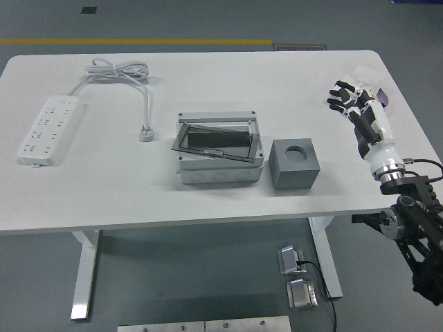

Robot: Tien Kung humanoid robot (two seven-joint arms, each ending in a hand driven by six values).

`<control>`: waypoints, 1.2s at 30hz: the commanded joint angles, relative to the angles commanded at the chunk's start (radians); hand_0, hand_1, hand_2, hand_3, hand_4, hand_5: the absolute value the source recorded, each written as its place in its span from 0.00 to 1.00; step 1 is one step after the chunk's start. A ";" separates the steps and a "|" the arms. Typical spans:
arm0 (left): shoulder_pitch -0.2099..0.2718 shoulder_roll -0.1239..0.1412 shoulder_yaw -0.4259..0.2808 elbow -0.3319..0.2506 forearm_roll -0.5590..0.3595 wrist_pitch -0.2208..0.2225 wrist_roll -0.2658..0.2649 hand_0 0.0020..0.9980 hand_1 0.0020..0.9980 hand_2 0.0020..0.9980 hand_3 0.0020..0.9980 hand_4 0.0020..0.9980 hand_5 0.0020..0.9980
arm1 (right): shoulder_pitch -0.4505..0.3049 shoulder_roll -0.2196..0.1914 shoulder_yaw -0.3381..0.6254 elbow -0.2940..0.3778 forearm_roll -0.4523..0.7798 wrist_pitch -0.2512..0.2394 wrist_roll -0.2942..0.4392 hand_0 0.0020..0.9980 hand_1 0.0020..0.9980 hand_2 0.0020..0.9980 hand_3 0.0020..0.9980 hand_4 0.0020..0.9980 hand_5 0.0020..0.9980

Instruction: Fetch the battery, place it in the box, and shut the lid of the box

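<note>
A grey box (219,166) stands at the table's middle with a dark lid (216,142) lying tilted inside its open top. A black battery (208,138) shows under the lid inside the box. A grey cube with a round hole (294,164) stands just right of the box. My right hand (350,102) is over the table's right part, well right of the cube, its fingers spread and empty. My left arm is out of view.
A white power strip (47,129) lies at the left, its coiled cord and plug (146,133) running toward the box. A small white packet (367,77) lies near the table's right far corner, next to my right hand.
</note>
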 joint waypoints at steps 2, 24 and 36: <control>0.000 0.001 0.001 0.000 -0.002 0.000 -0.001 0.63 0.69 0.62 0.62 0.66 0.05 | -0.006 -0.001 0.002 0.003 -0.002 0.000 0.000 0.78 0.72 0.75 0.86 0.91 0.60; 0.000 0.000 0.008 0.001 -0.015 -0.001 -0.003 0.63 0.69 0.62 0.63 0.66 0.05 | -0.039 -0.002 0.041 0.041 -0.009 -0.005 0.007 0.78 0.72 0.72 0.83 0.90 0.56; -0.012 0.009 0.003 0.001 -0.011 -0.002 -0.002 0.63 0.69 0.62 0.63 0.66 0.05 | -0.051 -0.008 0.061 0.064 -0.030 -0.011 -0.003 0.79 0.72 0.72 0.82 0.93 0.60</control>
